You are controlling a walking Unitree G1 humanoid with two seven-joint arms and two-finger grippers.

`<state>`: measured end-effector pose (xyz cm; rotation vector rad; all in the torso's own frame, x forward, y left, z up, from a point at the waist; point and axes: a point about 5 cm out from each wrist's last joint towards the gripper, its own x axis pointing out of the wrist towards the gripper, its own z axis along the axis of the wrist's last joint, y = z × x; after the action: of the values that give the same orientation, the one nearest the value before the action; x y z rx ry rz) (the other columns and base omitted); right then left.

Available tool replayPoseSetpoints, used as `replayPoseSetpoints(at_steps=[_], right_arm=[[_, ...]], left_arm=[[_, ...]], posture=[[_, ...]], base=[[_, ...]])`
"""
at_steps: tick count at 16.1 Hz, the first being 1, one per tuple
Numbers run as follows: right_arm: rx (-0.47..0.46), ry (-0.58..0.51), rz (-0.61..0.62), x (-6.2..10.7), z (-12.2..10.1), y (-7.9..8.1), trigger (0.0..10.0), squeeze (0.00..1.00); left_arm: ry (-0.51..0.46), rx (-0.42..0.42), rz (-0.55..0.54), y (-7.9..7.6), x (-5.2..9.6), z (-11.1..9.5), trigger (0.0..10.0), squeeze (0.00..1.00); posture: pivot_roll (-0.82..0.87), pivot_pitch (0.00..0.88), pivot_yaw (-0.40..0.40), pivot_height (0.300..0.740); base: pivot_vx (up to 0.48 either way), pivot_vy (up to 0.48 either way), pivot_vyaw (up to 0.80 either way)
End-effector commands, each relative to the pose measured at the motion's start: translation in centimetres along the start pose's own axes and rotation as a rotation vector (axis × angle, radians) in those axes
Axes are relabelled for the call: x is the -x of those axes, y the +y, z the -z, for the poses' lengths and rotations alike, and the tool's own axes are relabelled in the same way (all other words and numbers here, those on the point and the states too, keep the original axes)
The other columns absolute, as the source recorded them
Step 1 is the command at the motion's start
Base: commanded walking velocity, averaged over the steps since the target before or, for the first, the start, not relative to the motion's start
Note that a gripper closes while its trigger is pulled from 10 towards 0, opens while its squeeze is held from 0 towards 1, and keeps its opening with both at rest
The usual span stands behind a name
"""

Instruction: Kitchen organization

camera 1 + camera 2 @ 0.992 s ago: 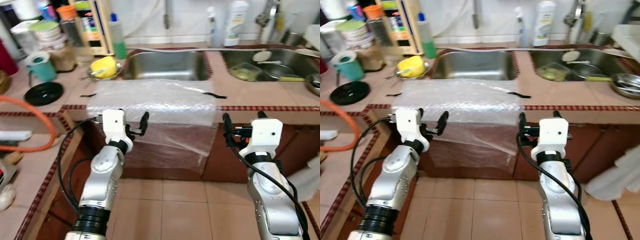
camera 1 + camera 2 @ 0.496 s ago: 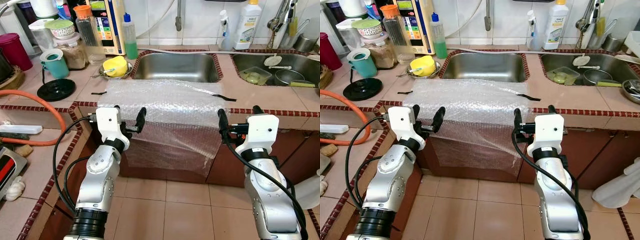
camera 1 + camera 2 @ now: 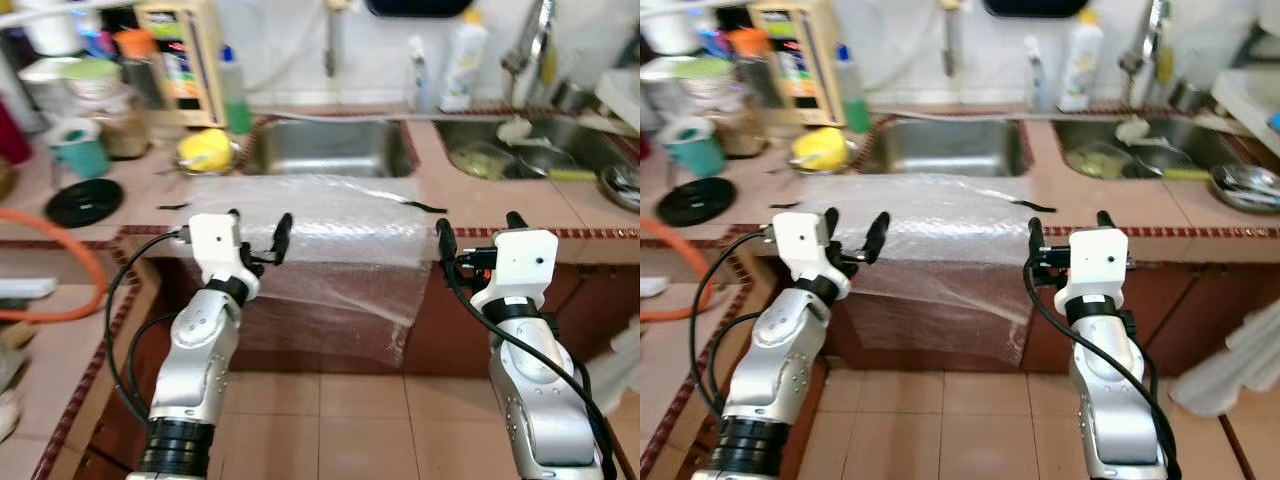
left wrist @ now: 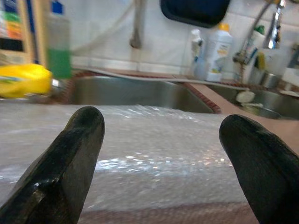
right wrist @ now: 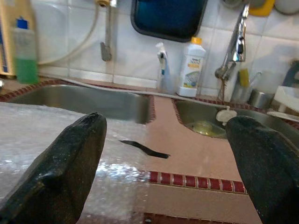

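Observation:
A sheet of bubble wrap [image 3: 320, 215] lies on the tiled counter [image 3: 480, 190] in front of the left sink [image 3: 325, 150] and hangs over the front edge, held by strips of black tape [image 3: 432, 207]. My left gripper [image 3: 258, 228] stands open just before the sheet's left part, at counter-edge height, with nothing between its fingers [image 4: 70, 158]. My right gripper [image 3: 478, 226] is open too, level with the edge just right of the sheet, facing the strip of counter between the two sinks. The wrap [image 4: 154, 140] is seen beyond the gap between the left fingers.
A second sink [image 3: 520, 150] with dishes sits at the right. Behind the sinks stand a white bottle [image 3: 460, 70] and a green bottle [image 3: 235, 95]. Left of the wrap are a yellow item in a bowl [image 3: 205, 150], a teal mug [image 3: 75, 145], a black lid [image 3: 85, 200] and an orange hose [image 3: 60, 240].
The whole picture has shifted a little and turned blurry, so the camera has moved. Both grippers keep the same open pose in front of the counter edge.

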<state>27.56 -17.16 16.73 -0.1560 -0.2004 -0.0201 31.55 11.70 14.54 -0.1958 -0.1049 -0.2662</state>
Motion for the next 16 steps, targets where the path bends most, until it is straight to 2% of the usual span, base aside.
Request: replayPoseSetpoints(at_steps=[1, 16], right_arm=[[-0.004, -0.023, -0.011, -0.11, -0.58, 0.31, 10.0, 0.00], [-0.001, -0.025, -0.043, -0.19, -0.47, 0.76, 10.0, 0.00]], left_arm=[[0.000, -0.010, -0.001, 0.33, 0.06, -0.26, 10.0, 0.00], [0.016, -0.020, -0.003, 0.50, 0.33, -0.12, 10.0, 0.00]], posture=[[-0.04, 0.000, 0.078, 0.740], [-0.02, 0.000, 0.072, 0.740]], base=[[0.356, 0.000, 0.00], [0.357, 0.000, 0.00]])
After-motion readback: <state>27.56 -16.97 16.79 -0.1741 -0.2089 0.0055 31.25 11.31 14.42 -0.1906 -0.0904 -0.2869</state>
